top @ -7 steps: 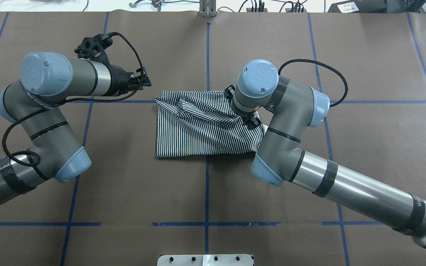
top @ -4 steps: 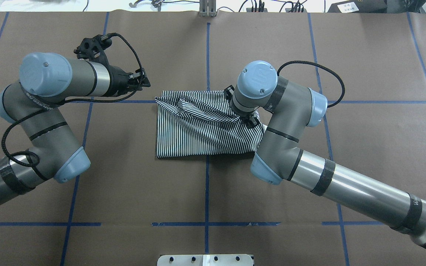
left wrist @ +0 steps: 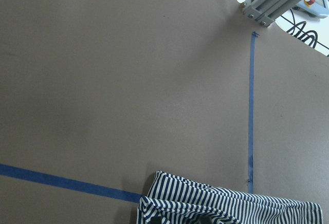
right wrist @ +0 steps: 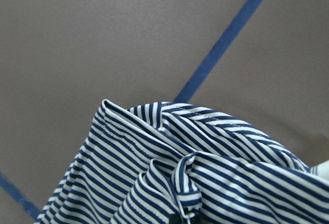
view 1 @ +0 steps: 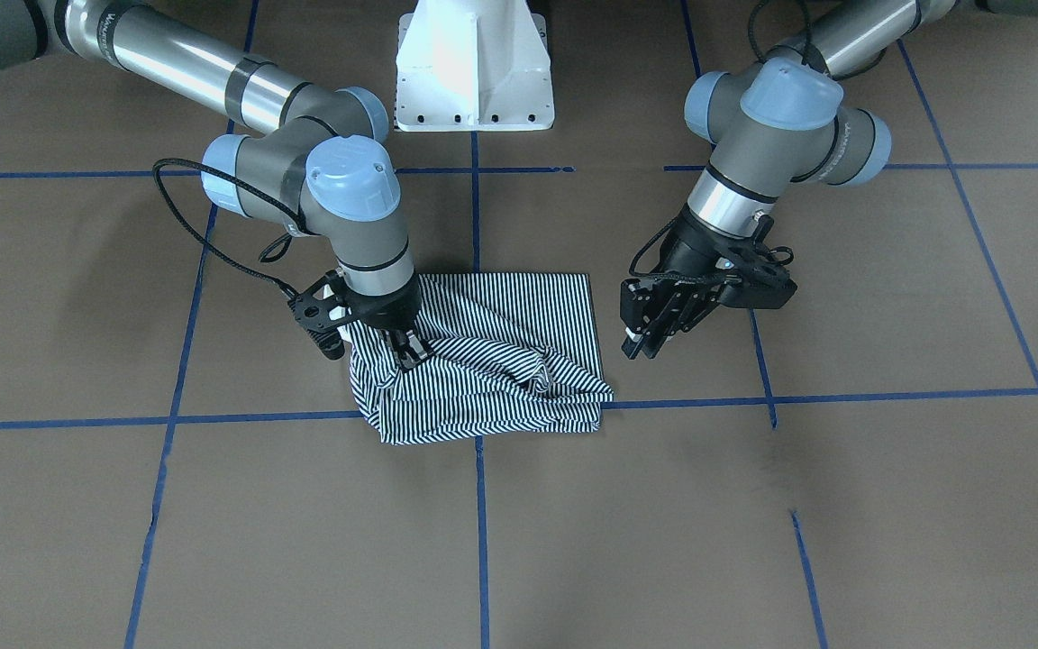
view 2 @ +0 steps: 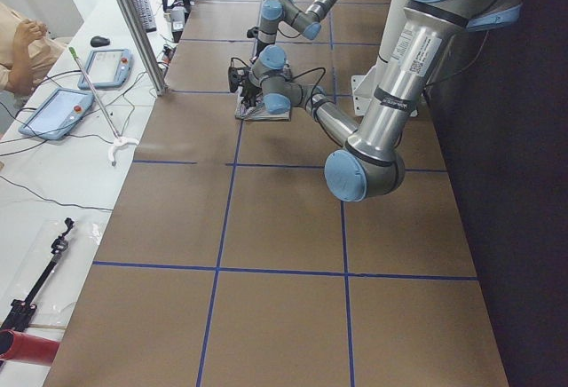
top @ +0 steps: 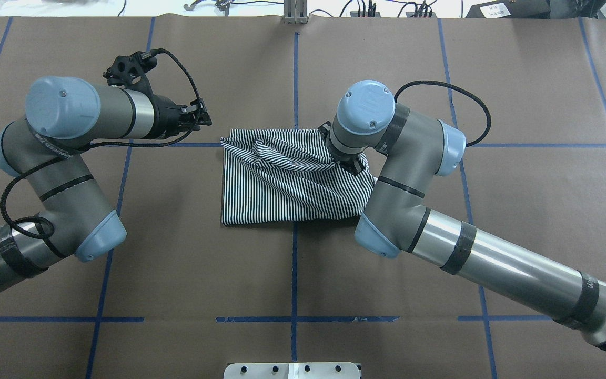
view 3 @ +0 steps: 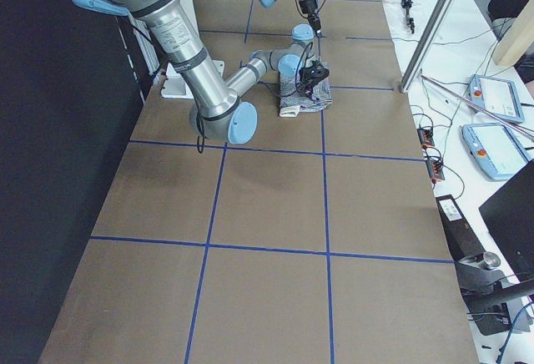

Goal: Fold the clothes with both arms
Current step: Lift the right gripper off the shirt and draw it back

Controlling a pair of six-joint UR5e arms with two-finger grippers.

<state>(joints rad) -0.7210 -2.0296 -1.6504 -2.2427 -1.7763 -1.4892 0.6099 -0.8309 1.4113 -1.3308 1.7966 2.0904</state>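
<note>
Nudged since a second ago: right gripper (top: 353,166) a touch toward the far edge, left gripper (top: 203,112) back toward the left edge, shirt (top: 282,184) unmoved.
Pinching a raised fold near the shirt's right side with right jaws pressed together on the cloth, ridges fanning out from the grip. Hovering off the shirt's far left corner with left jaws spread, gripping nothing, clear of the fabric. Lying mid-table (top: 177,263) as a rough folded rectangle, astride the centre tape line (top: 294,263), with the far edge along the cross tape. Flat and straight along the near and left edges, rumpled over the far half. Showing a small cream bit at the right edge, just beside the right wrist. Seen from the left wrist: the striped far edge and bare table, with a metal post and cables beyond.
</note>
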